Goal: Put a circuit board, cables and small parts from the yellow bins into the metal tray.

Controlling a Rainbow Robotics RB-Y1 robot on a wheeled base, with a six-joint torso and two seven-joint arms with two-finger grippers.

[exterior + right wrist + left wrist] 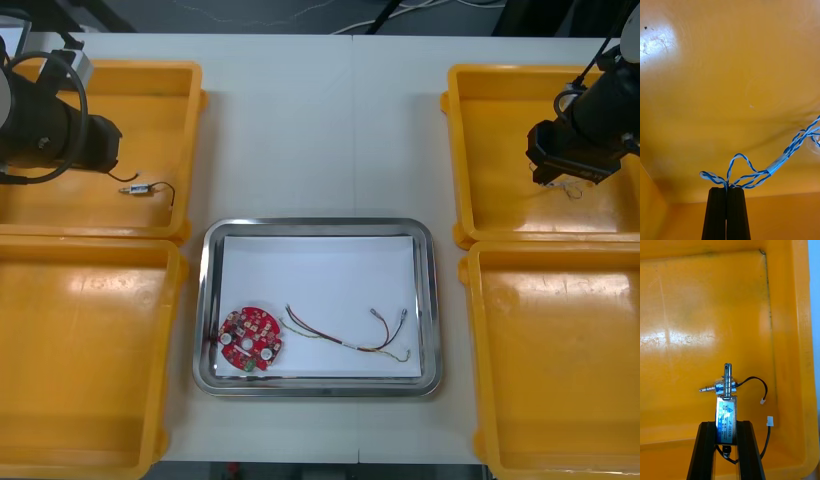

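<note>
Light table, white-lined metal tray nearest, holding a round red circuit board and a red and yellow cable. Further back, the left gripper clamps a small metal part in the far left yellow bin — the right gripper, fingers together, pinches a twisted blue and white cable at its tips over the far right yellow bin.

A round red circuit board lies flat in the lower-left corner of the white-lined metal tray, with a red and yellow cable sprawled beside it. The right hand pinches a twisted blue and white cable over the upper right yellow bin. In the upper left yellow bin, a small metal part with a black lead sits clasped in the left hand.
</note>
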